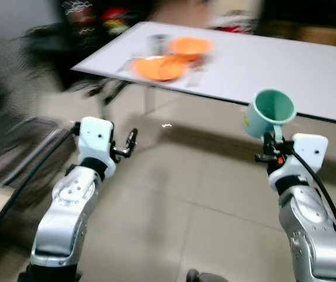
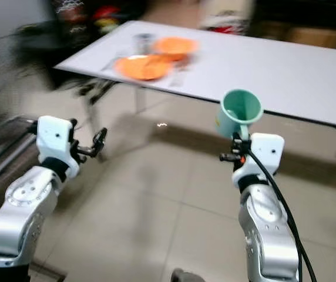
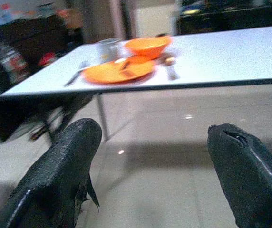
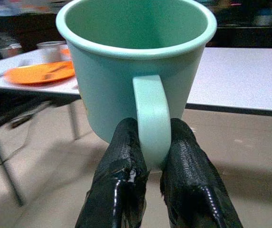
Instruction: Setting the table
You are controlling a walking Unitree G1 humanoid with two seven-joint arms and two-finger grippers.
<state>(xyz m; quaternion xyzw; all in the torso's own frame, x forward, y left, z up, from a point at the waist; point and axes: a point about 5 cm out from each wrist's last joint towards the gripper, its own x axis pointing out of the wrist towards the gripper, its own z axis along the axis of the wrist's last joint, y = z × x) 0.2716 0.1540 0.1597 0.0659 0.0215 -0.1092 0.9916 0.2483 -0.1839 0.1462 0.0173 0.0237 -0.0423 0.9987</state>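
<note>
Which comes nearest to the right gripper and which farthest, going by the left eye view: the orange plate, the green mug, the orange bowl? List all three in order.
1. Green mug: held by its handle in the right gripper, short of the table's near edge.
2. Orange plate: on the white table, toward its left end.
3. Orange bowl: just behind the plate, deeper on the table.

You have one white surface [image 1: 285, 70] ahead, running from 11 to 1 o'clock. On it you can count one orange plate [image 1: 159, 67], one orange bowl [image 1: 190, 46] just behind the plate, and one grey cup [image 3: 107, 48] beside the bowl at about 11 o'clock. You carry one green mug [image 4: 136, 66]. Some cutlery [image 3: 170, 66] lies around the plate, too blurred to count.
</note>
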